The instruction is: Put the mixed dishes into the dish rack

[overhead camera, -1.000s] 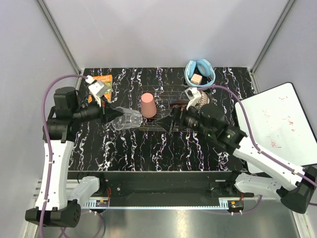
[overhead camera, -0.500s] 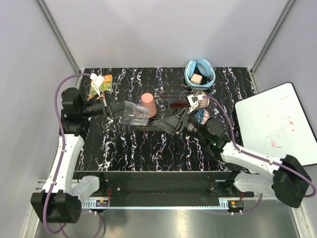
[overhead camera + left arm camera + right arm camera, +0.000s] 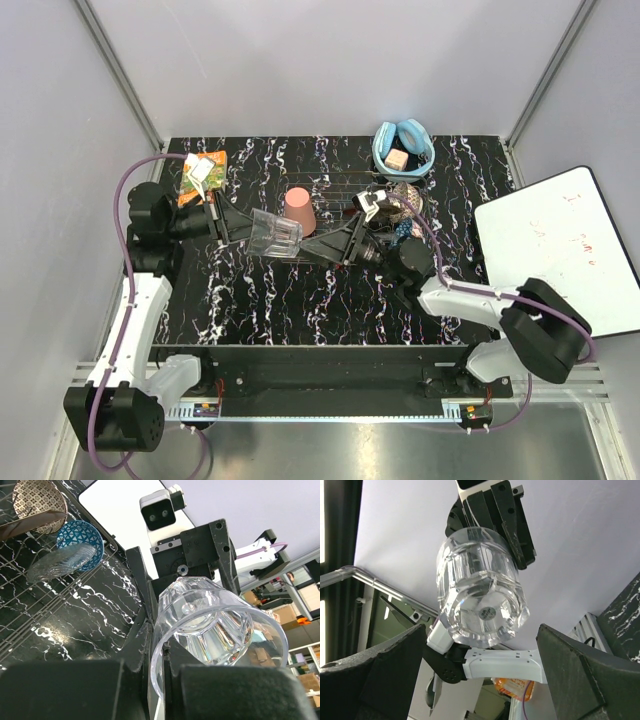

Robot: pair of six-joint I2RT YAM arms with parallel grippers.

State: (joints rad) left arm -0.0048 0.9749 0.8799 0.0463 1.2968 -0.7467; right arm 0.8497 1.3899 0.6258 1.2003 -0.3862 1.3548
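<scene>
Clear glass tumbler (image 3: 275, 233), faceted, tilted

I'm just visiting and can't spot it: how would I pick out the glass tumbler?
Start at the black marbled table and find the upturned pink cup near its middle. Just left of it, the left claw holds the glass tumbler on its side. It is the only dish gripped in a claw, clear and ribbed.
</scene>
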